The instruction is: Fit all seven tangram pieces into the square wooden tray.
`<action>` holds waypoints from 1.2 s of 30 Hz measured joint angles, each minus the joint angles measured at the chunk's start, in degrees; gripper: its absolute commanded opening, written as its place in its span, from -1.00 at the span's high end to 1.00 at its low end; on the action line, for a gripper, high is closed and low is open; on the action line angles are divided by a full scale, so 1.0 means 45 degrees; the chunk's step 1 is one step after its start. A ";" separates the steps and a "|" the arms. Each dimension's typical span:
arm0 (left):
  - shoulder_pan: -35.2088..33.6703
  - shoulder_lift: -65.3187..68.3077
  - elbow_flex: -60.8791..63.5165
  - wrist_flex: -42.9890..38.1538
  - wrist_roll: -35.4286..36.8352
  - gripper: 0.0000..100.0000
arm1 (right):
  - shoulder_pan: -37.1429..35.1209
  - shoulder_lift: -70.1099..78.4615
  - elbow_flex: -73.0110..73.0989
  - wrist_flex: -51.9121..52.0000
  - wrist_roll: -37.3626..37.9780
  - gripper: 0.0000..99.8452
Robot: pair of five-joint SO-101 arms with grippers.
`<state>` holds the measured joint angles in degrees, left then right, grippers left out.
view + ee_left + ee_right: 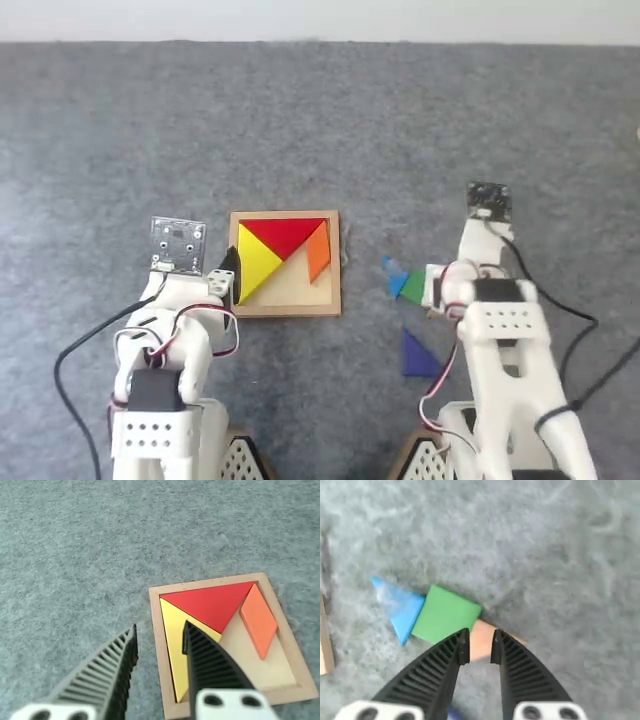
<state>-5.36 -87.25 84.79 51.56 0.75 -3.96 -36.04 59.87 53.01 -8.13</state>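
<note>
Tray: the square wooden tray (285, 311) sits on the grey carpet (120, 130), just beside my left arm; the red triangle (285, 235), yellow triangle (254, 266) and orange parallelogram (318, 252) lie inside it; part of its floor is bare
Loose pieces: the light blue triangle (400, 607) touches the green square (445, 616); the tan piece (482, 642) lies against the green one; the dark blue triangle (418, 355) lies apart, nearer the right arm's base
Left gripper (160, 628): jaws well apart with nothing in them; one is over the yellow triangle, the other outside the tray wall
Right gripper (479, 634): jaws set to a narrow slot above the tan piece; I judge it not gripped, since the piece runs wider than the slot
Handling: thin, stiff and light, I reckon; lying flat, they offer little edge; I'd pinch across two opposite edges, gently, lest one skid or flip
Hard to see: the tan piece's outline, mostly hidden by my fingers
</note>
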 measured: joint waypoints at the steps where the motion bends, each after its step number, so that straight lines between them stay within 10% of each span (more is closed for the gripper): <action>1: 0.0000 0.0000 0.0000 0.0000 0.0000 0.69 | 0.0098 -0.0039 -0.0371 0.0684 0.0000 0.81; 8: 0.0000 0.0000 0.0000 0.0000 0.0000 0.69 | 0.0039 0.1387 -0.0899 0.1602 -0.3282 0.52; 15: 0.0000 0.0000 0.0000 0.0000 0.0000 0.69 | 0.0059 0.5138 -0.1915 0.0488 -0.5802 0.70; 36: 0.0000 0.0000 0.0000 0.0000 -0.0195 0.69 | -0.0137 0.5079 -0.3985 0.2090 -0.6193 0.74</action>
<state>-5.36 -87.25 84.79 51.56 -0.13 -4.57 -13.19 41.93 62.42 -36.00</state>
